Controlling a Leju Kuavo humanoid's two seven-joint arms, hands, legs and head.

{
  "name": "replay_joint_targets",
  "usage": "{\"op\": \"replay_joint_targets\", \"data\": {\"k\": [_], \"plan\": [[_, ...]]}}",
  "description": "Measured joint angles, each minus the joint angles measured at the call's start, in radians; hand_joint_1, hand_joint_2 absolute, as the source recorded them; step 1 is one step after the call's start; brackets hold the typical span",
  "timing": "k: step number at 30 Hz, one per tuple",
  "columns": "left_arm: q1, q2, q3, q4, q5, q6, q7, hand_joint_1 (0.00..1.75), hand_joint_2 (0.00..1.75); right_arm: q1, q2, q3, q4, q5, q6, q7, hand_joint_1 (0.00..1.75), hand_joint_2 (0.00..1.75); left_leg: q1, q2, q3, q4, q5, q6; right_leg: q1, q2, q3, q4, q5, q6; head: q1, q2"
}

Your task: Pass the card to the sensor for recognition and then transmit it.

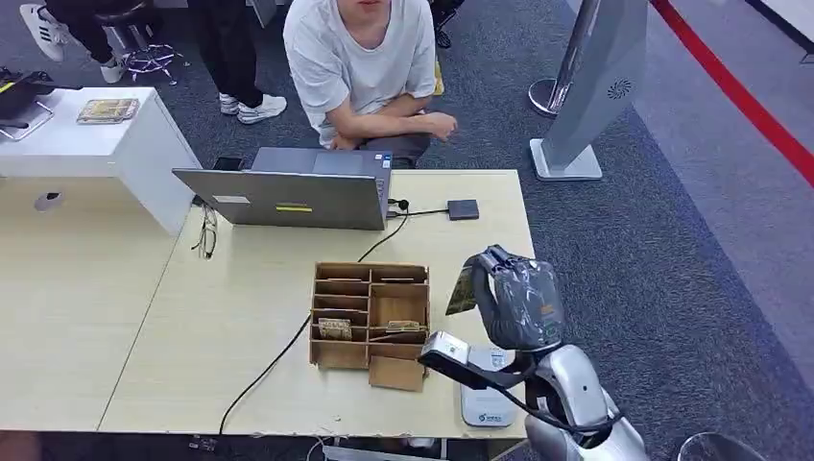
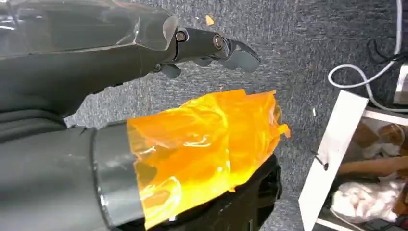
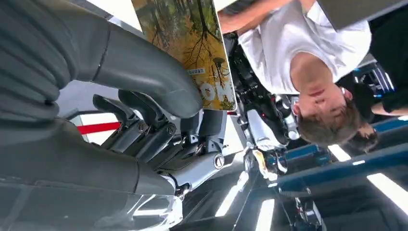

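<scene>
Card (image 3: 192,43): forest-print face, pinched between thumb (image 3: 144,67) and the dark fingers (image 3: 144,120) of the right hand (image 1: 514,303). It hangs down from the thumb tip, its printed end free. In the head view the card (image 1: 462,288) sits on the hand's left side, raised above the table (image 1: 144,317) near its right edge.

Sensor (image 1: 485,403): likely the white pad at the table's near edge, below the right forearm; some way under the card, not touching.

Step in hand, as judged: hand card to the seated person. Carry the card forward, keep the pinch firm, hold briefly, then offer it across to the person (image 1: 365,67) seated beyond the laptop (image 1: 288,197).

Box (image 1: 370,312): cardboard, compartmented, just left of the hand.

Left hand (image 2: 144,53): hangs over carpet, holding nothing, fingers extended rather than curled.
</scene>
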Motion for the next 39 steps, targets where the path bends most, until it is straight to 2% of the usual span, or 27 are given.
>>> {"op": "replay_joint_targets", "data": {"k": [10,21,30,35,39], "plan": [[-0.097,0.03,0.008,0.139,0.056,0.052,-0.033,0.0,0.0,-0.105,0.037,0.009,0.057,-0.065,-0.018,-0.01,1.75,1.75,0.0,0.0,0.0,0.0,0.001,0.0,0.0,0.0,0.0,0.0,0.0,0.0,0.0,0.0],[-0.228,0.063,-0.013,0.32,0.159,0.101,-0.084,0.0,0.0,-0.203,0.06,0.026,0.129,-0.055,-0.051,-0.017,1.75,1.75,0.0,0.0,0.0,0.0,0.001,0.0,0.0,0.0,0.0,0.001,0.001,0.0,0.0,0.0],[-0.282,0.09,-0.098,0.404,0.252,0.129,-0.077,0.0,0.0,-0.315,0.068,0.041,0.189,-0.003,-0.049,0.011,1.75,1.75,0.0,0.0,0.0,0.0,0.001,0.0,0.0,0.0,0.0,0.001,0.001,0.0,0.0,0.0],[-0.294,0.108,-0.144,0.451,0.288,0.138,-0.096,0.0,0.0,-0.355,0.084,0.046,0.245,0.025,-0.072,0.01,1.75,1.75,0.0,0.0,0.0,0.0,0.001,0.0,0.0,0.0,0.0,0.001,0.001,0.0,0.0,0.0],[-0.301,0.116,-0.182,0.467,0.327,0.137,-0.082,0.0,0.0,-0.382,0.104,0.05,0.273,0.024,-0.062,0.027,1.75,1.75,0.0,-0.001,0.0,0.0,0.001,0.0,0.0,0.0,0.0,0.001,0.001,0.0,0.0,0.0]]}}
